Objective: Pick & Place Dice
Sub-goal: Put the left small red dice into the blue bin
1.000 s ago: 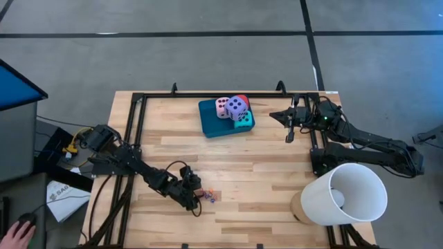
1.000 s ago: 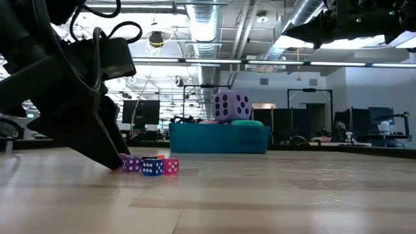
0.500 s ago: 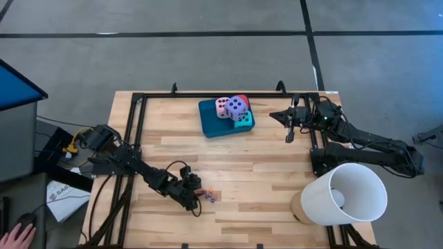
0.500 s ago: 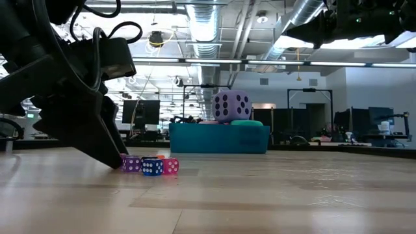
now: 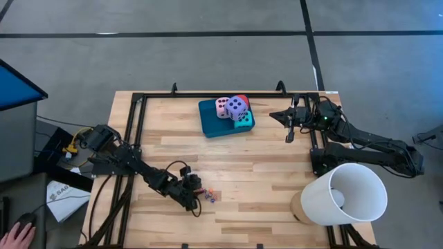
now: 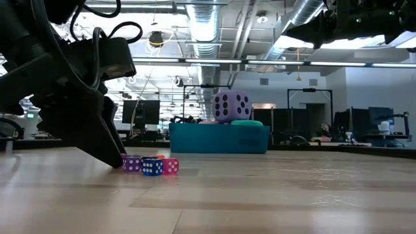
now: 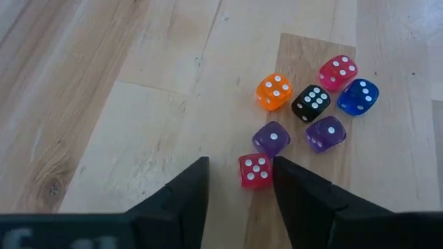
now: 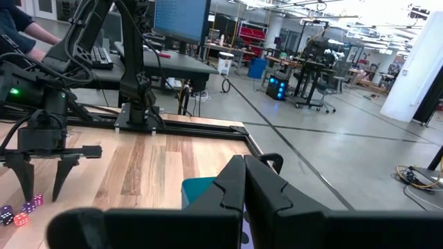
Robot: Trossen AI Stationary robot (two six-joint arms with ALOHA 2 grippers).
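Several small dice (image 7: 304,104) lie in a cluster on the wood near the table's front left: orange, black, pink, blue, two purple and one red. My left gripper (image 7: 242,162) slants down over them, open, its fingertips standing either side of the red small die (image 7: 255,170). Large soft dice sit on the teal tray (image 5: 211,123) at the far middle: purple (image 5: 237,106) on top, pink (image 5: 222,107), red (image 5: 243,99) and turquoise (image 5: 243,120). My right gripper (image 5: 277,115) hangs shut and level, high above the table's far right. My left gripper has the red small die (image 7: 250,178) between its fingertips, coming slanting down from the table's left. One finger (image 7: 197,181) stands clearly apart from it. The other finger (image 7: 291,181) is right at the die's side; I cannot tell whether it touches. The die rests on the table.
A big white cone-shaped shade (image 5: 344,195) stands at the near right corner. Black frame rails (image 5: 138,117) run along the table's left, far and right sides. A person's hand (image 5: 14,235) rests on a mouse beside the table at the left.
My left gripper's fingers have drawn nearer each other in the low view while the hand kept its place. The small dice have stayed where they lay.
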